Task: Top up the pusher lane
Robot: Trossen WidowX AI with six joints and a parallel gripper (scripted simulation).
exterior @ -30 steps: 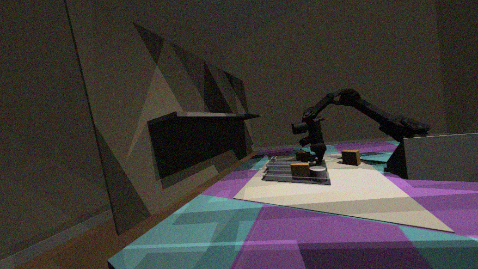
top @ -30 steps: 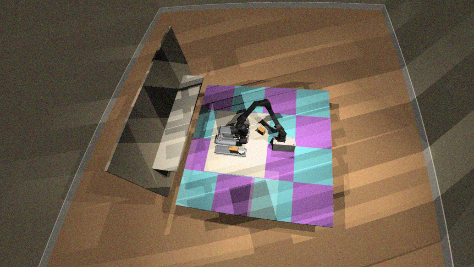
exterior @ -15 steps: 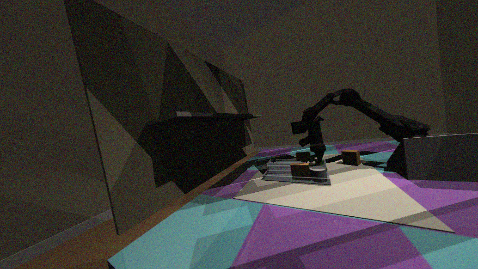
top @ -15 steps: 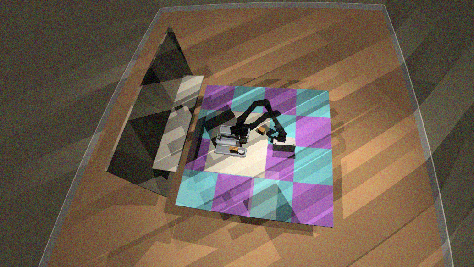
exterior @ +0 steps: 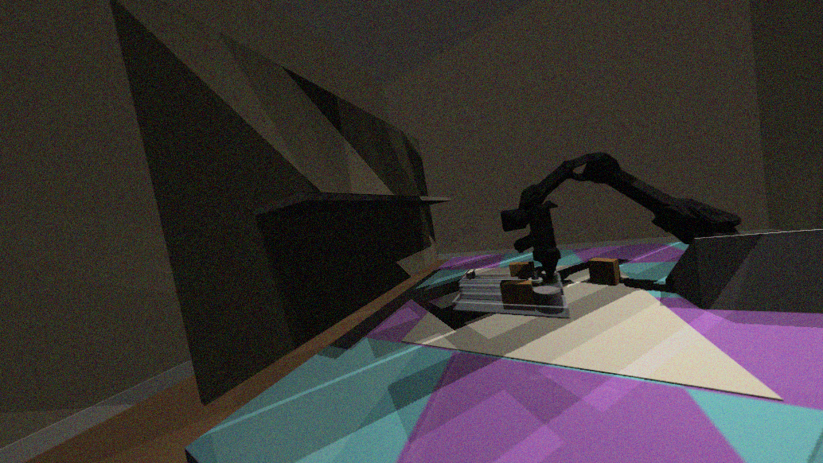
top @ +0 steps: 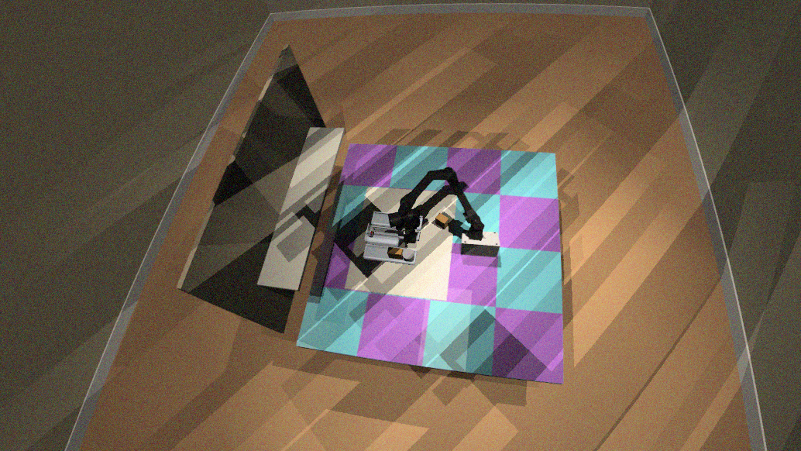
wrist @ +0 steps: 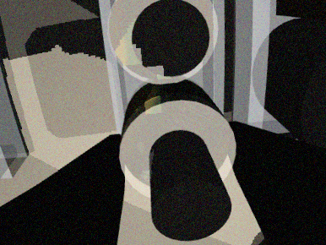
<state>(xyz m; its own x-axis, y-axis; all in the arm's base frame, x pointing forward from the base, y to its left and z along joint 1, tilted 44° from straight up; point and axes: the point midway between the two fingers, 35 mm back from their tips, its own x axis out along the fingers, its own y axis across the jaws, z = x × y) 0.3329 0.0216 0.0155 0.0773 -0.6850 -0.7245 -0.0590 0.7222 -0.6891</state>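
End effector (exterior: pixel 544 271) is clamped partway shut on the clear jar (wrist: pixel 176 150), pointing down over the grey lane rack (exterior: pixel 489 290) on the counter (exterior: pixel 604 333). In wrist view the held jar sits w/ its round rim just in front of a 2nd matching jar (wrist: pixel 163 27) that stands between the lane rails; rims look touching or nearly so, can't tell which. Ext. view: two brown blocks (exterior: pixel 516 290) on/by the rack near a grey disc (exterior: pixel 547 290), another brown block (exterior: pixel 603 270) apart on the counter nearer the arm base.
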